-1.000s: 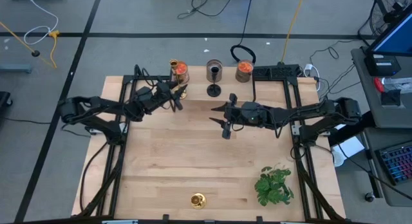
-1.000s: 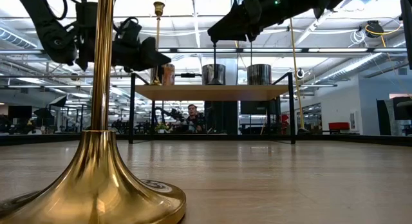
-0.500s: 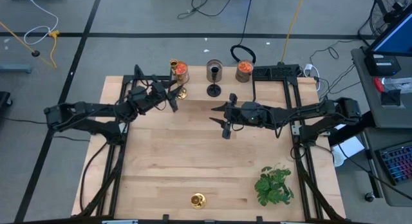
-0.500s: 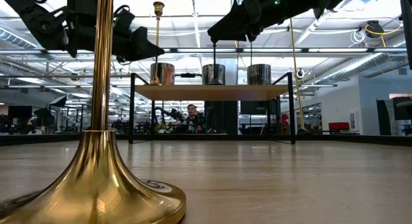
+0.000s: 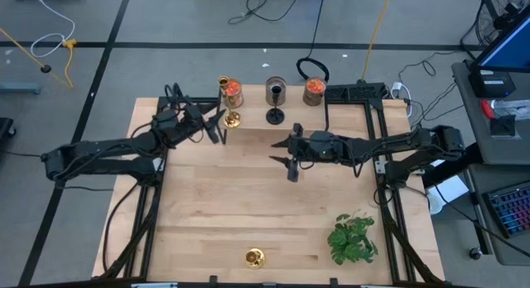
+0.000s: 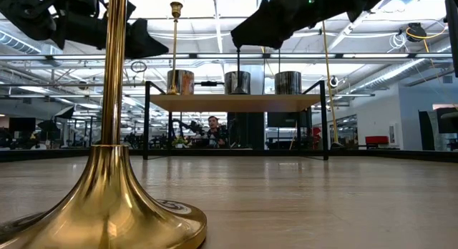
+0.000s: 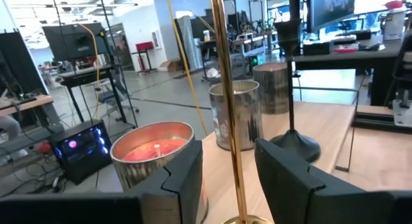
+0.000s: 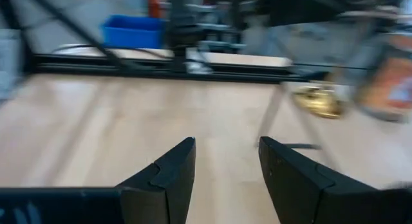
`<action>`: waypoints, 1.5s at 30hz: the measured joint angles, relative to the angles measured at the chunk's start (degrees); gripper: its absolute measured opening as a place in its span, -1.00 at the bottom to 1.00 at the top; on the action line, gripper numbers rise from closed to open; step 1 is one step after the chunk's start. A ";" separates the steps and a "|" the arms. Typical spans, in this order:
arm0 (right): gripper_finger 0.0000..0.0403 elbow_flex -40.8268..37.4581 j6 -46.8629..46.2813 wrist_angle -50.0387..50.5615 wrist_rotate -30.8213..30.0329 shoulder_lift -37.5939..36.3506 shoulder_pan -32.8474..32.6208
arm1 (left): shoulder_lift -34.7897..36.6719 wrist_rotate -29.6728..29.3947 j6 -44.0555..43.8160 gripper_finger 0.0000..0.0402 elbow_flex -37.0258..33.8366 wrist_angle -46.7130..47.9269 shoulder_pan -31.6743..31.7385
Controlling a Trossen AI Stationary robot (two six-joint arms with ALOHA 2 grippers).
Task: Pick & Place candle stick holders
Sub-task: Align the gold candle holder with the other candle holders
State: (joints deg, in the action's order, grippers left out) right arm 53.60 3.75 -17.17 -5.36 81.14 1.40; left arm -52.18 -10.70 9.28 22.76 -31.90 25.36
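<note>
A gold candle stick holder (image 5: pixel 233 118) stands on its round base at the table's far side, in front of an orange jar (image 5: pixel 231 91). A black holder (image 5: pixel 274 116) stands to its right. A second gold holder (image 5: pixel 254 257) stands at the near edge and looms large in the low view (image 6: pixel 107 206). My left gripper (image 5: pixel 218 127) is open and empty, just left of the far gold holder. That holder's thin stem (image 7: pixel 228 121) shows beyond the gap between the fingers. My right gripper (image 5: pixel 288 158) is open and empty above the table's middle.
Three jars (image 5: pixel 276 92) stand in a row along the far edge, the third (image 5: pixel 314 90) at the right. A leafy green plant (image 5: pixel 352 238) sits at the near right. Dark frame rails (image 5: pixel 157 156) run along both table sides. A person (image 6: pixel 212 127) sits far behind the table.
My left gripper has drawn back from the far gold holder toward the table's left edge and has risen a little. The holder stays standing where it was. My right gripper has stayed about where it was.
</note>
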 joint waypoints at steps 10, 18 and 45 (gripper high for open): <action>-0.15 -1.62 -1.76 1.55 13.15 0.00 -3.78 | 7.46 0.24 -0.09 -0.25 0.04 7.48 -1.34; -0.15 -7.96 -8.05 -11.83 13.15 1.25 -10.08 | 10.22 0.36 2.46 -0.25 0.04 8.29 -4.54; -0.15 0.14 -16.88 -39.38 26.26 25.97 -18.00 | 10.27 0.13 2.56 -0.26 0.05 8.31 -4.90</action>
State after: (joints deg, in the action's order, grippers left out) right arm 53.74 -13.13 -56.55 20.90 107.12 -16.60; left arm -41.91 -10.57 11.84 22.81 -23.59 20.47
